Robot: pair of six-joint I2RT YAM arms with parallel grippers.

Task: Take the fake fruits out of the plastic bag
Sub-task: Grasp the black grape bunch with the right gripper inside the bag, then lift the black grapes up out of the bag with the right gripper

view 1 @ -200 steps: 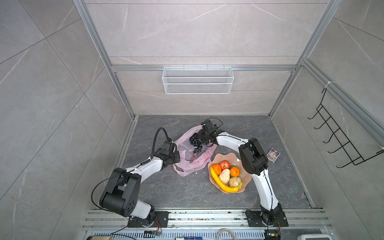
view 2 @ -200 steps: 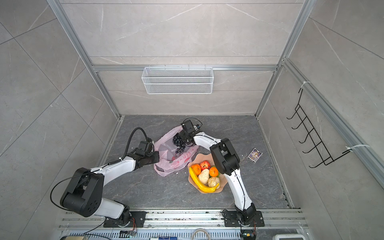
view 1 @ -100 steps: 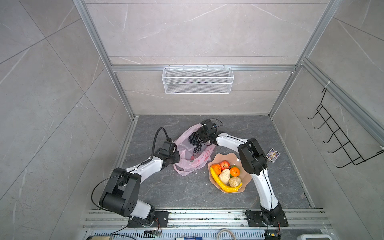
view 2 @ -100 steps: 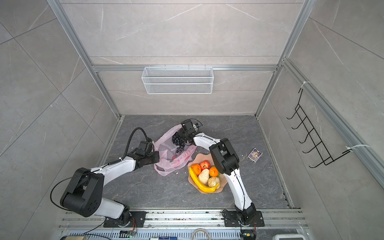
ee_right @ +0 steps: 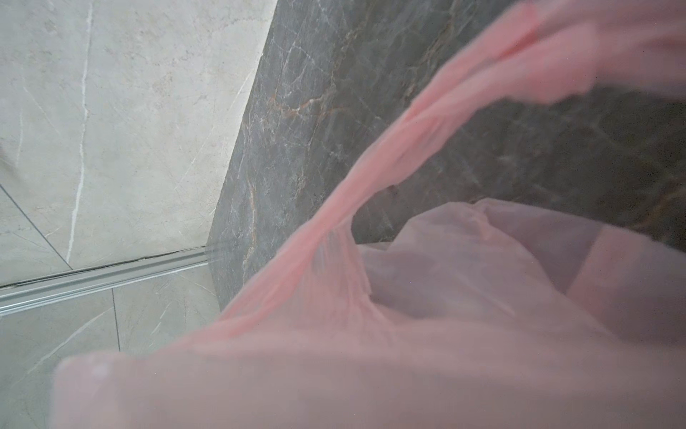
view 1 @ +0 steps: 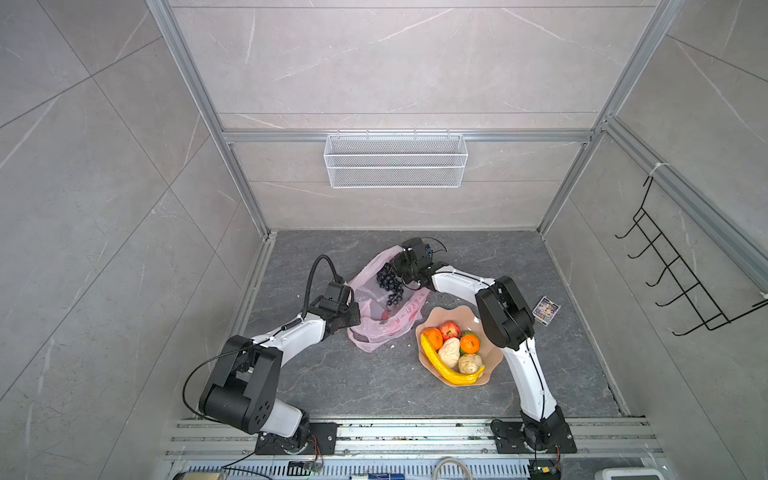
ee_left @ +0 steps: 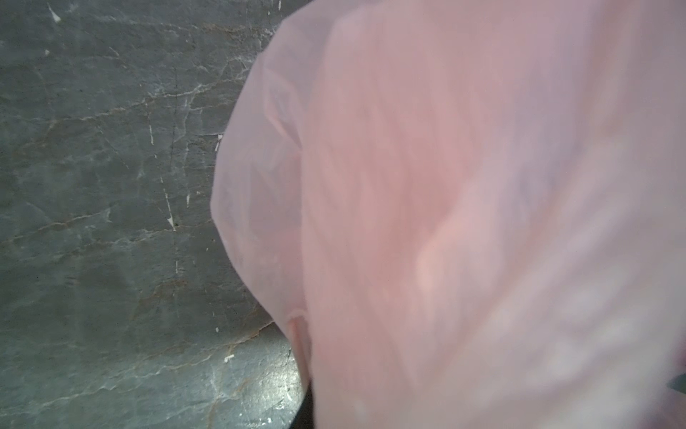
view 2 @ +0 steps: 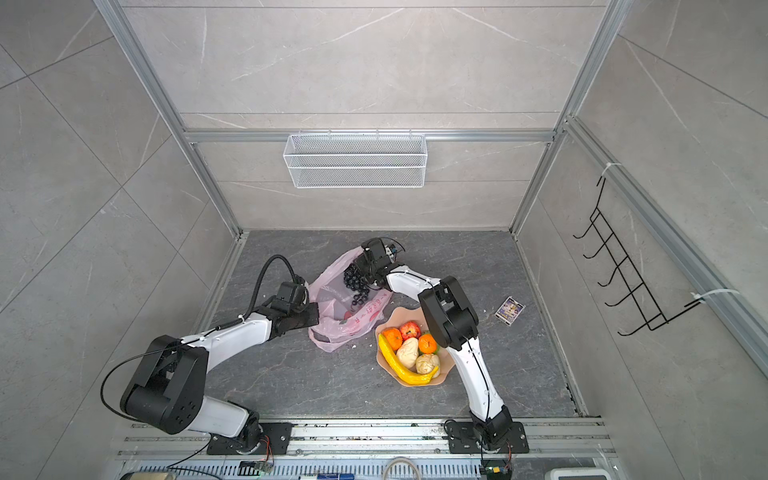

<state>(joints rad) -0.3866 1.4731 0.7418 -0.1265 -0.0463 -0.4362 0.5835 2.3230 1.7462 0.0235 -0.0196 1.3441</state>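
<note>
Two pincers clenched: left pincer (view 1: 352,308) at plastic bag (view 1: 395,323) side edge, right pincer (view 1: 400,266) at far rim.

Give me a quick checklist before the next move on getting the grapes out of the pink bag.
1. Left end effector shut on plastic bag edge: ok.
2. Right end effector shut: ok.
3. Right end effector holding grape bunch rather than bag film: cannot tell.
4. Grape bunch out of bag: not ok, in its mouth.
5. Dish has bare room: ok.
6. Other fruit hidden in bag: cannot tell.
</note>
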